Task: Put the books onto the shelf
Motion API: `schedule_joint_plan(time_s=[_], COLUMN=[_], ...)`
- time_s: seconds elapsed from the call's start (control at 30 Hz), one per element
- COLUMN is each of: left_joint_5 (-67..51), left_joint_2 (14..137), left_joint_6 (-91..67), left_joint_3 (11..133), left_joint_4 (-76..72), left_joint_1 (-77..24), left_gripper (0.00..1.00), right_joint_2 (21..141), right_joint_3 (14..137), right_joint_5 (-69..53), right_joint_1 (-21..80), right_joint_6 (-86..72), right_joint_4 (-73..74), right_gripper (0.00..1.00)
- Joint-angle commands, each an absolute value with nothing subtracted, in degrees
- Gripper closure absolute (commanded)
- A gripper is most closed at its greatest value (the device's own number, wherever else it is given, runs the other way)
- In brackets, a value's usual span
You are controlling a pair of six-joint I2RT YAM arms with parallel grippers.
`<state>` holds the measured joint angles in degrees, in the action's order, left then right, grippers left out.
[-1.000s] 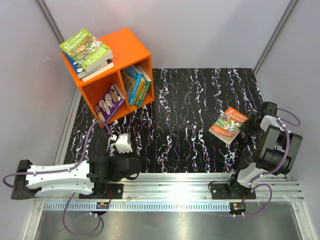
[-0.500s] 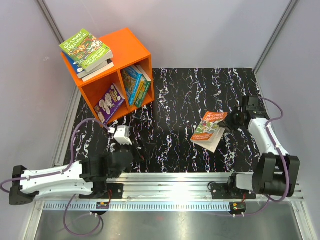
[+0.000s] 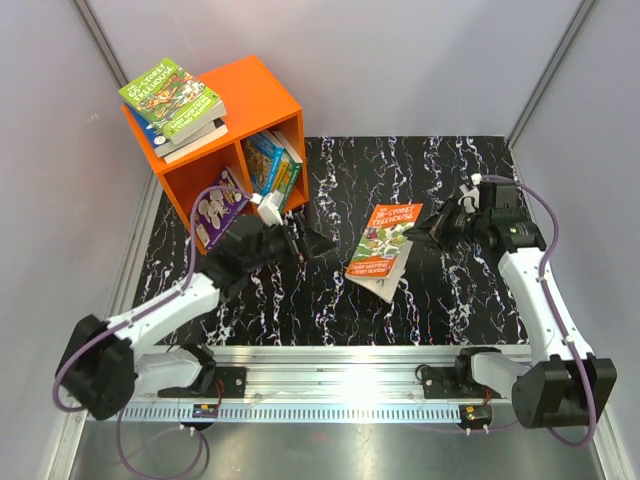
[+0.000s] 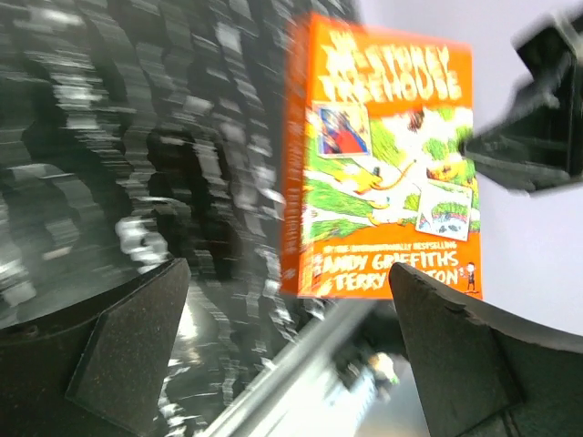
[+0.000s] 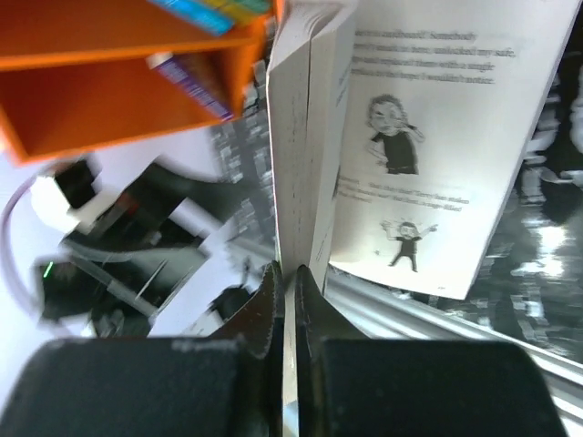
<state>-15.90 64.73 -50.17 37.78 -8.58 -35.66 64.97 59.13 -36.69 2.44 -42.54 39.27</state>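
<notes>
Orange Treehouse book (image 3: 385, 250) hangs at frame centre, right gripper (image 3: 428, 237) pinching just a thin edge while pages sag open, so it may slip before the wide-spread left gripper (image 3: 312, 243) takes it toward the shelf (image 3: 255, 95) at upper left.

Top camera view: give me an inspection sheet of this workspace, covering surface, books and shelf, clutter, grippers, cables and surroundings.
Surface: black white-veined mat; the orange shelf stands at its far-left corner.
Job's things: purple book in the left compartment; leaning books in the right; stack of books on the shelf's top; orange Treehouse book held above the mat, hanging partly open.
Clutter: nothing seen.
Grippers: right gripper shut on the orange Treehouse book's edge; left gripper open, facing its cover, not touching.
Cables: purple cables loop along both arms.
Surroundings: grey walls; aluminium rail at the near edge.
</notes>
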Motion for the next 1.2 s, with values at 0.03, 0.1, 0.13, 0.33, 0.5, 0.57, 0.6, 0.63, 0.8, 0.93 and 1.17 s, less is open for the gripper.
schedule_joint_plan(time_s=[0.03,0.1,0.13,0.33,0.5,0.57,0.6,0.63,0.8,0.93,1.17], left_joint_5=[-36.4,-38.5,-38.9,-40.9,-43.3,-42.9,-42.5,-41.4,-22.4,-2.4,25.2], left_joint_2=[73.4,77.2,78.3,83.1,83.8,82.5,81.7,80.7,73.7,70.1,66.0], left_joint_6=[-53.5,-55.6,-56.3,-58.4,-61.1,-58.9,-57.1,-54.6,-34.5,-25.5,-15.6], left_joint_3=[45.4,47.7,48.2,51.4,52.6,53.3,54.4,55.2,63.8,68.0,66.5], left_joint_4=[-26.6,-30.6,-31.5,-34.8,-37.8,-34.6,-28.6,-24.5,9.1,24.1,28.7], left_joint_1=[-34.3,-34.4,-34.5,-34.5,-34.5,-34.5,-34.6,-34.9,-38.4,-42.5,-53.4], left_gripper=[0.01,0.01,0.01,0.01,0.50,1.00,1.00,1.00,1.00,1.00,1.00], right_joint_2=[60.6,59.4,59.0,56.4,57.1,57.3,57.5,57.8,61.1,67.1,70.9], right_joint_3=[61.5,60.9,59.9,52.5,51.2,51.4,51.7,52.5,60.8,73.4,77.6], right_joint_5=[-51.4,-53.2,-55.0,-60.0,-59.6,-59.1,-58.7,-57.9,-50.9,-43.5,-51.6], right_joint_1=[4.7,5.0,5.1,6.2,6.6,6.7,6.7,6.8,6.8,6.7,8.1], right_joint_6=[-51.7,-54.8,-55.7,-67.5,-66.1,-64.7,-63.8,-62.2,-49.3,-37.7,-49.3], right_joint_4=[29.0,27.1,24.9,10.3,11.1,12.2,13.2,15.3,37.2,51.4,45.6], right_gripper=[1.00,1.00,1.00,1.00,1.00,1.00,1.00,1.00,0.26,0.00,0.00])
